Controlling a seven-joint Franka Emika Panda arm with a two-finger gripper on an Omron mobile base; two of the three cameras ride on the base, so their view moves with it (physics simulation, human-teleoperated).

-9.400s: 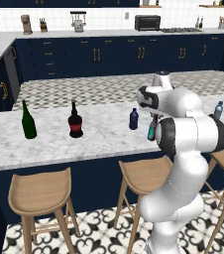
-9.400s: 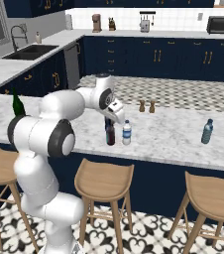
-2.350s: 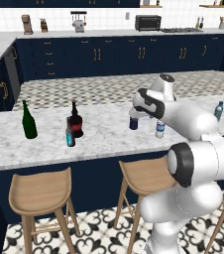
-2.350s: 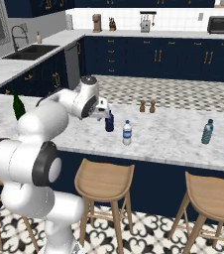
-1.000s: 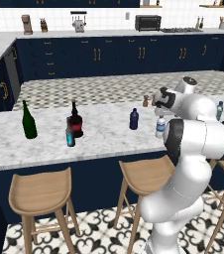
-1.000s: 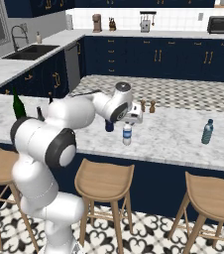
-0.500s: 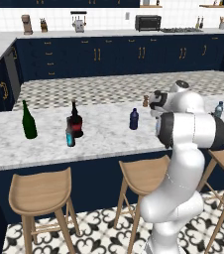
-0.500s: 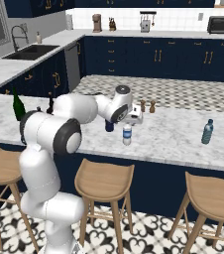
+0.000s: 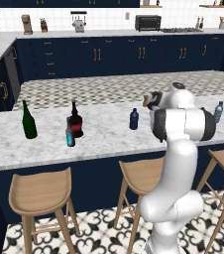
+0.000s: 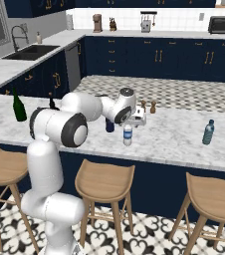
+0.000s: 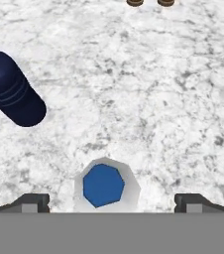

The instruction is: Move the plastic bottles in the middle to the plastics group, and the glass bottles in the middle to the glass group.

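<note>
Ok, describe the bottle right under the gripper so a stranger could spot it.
On the marble counter, look beneath the gripper. The pale bottle stands there upright, whitish-clear with a blue cap, unlike the stubby navy bottle beside it.

Since nine seconds ago the cyan-bottomed bottle (image 9: 70,137) has gone from mid-desk to just beside the red-label bottle (image 9: 75,121). The arm then swung back, and its pincer (image 10: 139,119) has come to hang, fingers spread, above the pale bottle (image 11: 104,185).

The pale bottle (image 11: 104,186) stands upright beside the navy bottle (image 9: 134,119), the cyan-bottomed bottle (image 9: 70,138) seemingly touching the red-labelled one (image 9: 75,123).
</note>
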